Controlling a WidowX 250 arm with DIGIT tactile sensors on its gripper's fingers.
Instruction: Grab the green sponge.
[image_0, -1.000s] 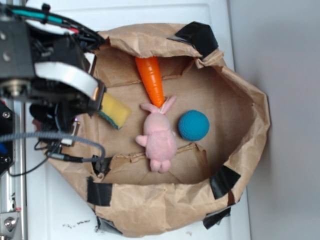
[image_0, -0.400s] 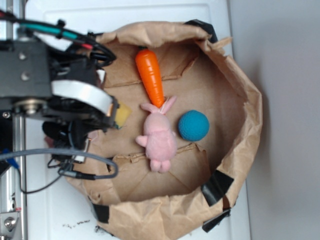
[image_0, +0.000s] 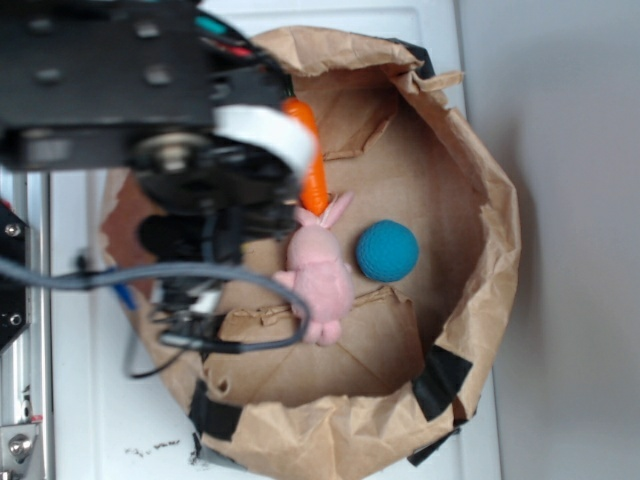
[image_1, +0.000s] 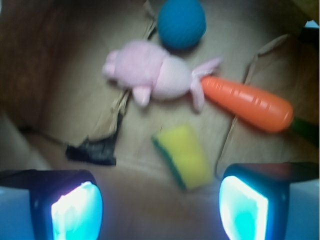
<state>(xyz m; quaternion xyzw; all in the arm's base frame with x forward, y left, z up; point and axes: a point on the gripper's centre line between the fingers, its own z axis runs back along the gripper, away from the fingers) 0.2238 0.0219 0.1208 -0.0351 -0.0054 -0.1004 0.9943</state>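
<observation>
— Since a moment ago, the arm (image_0: 150, 110) has swung rightward over the paper bag (image_0: 480, 200), hiding the green sponge and part of the carrot (image_0: 315, 185) in the exterior view.

— And the wrist view?

— Green sponge (image_1: 182, 156) lies free on the bag floor, between the spread-apart fingers (image_1: 77, 210) of the gripper (image_1: 160, 207), near the pink bunny (image_1: 152, 76).

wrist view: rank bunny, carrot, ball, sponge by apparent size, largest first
1. pink bunny, largest.
2. carrot, close behind.
3-4. teal ball and green sponge look about alike; the sponge lies nearer the camera and the ball is cut off at the frame's top, so no firm ranking.
</observation>
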